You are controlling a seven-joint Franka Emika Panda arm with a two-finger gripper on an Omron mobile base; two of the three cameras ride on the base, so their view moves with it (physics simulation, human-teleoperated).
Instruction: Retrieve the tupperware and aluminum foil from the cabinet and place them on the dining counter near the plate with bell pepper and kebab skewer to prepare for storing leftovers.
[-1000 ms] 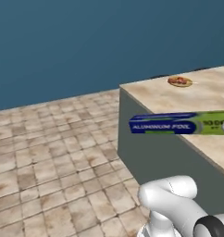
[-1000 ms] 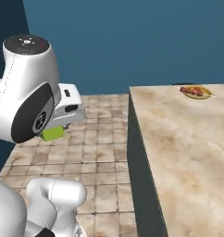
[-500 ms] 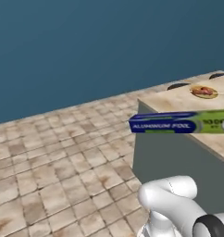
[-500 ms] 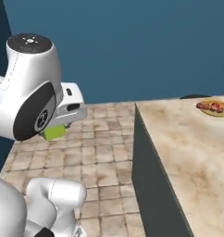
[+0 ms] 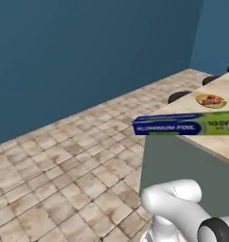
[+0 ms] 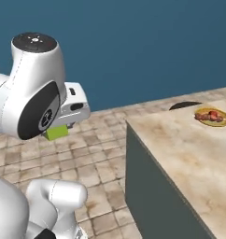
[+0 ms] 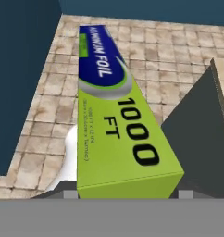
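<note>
The aluminum foil (image 7: 109,120) is a long dark-blue carton with a lime-green end, and it lies level in the air. My gripper (image 7: 127,192) is shut on its green end. In the left base view the aluminum foil (image 5: 182,126) hangs over the near corner of the dining counter (image 5: 220,144). From the right base view only its green end (image 6: 56,132) peeks out under my hand. The plate (image 5: 211,100) with reddish food sits farther back on the dining counter (image 6: 180,154), well beyond the carton; the plate (image 6: 213,116) is near the far right. The tupperware and the cabinet are out of view.
Dark round stool seats (image 5: 180,96) stand along the counter's far side, one also in the right view (image 6: 185,105). A dark blue wall (image 5: 88,52) closes off the back. Tan tiled floor (image 5: 64,165) spreads to the left of the counter.
The whole picture has shifted, so the base has moved: counter and plate slid to the right in both base views and stools came into sight. The carton stays in my grip.
</note>
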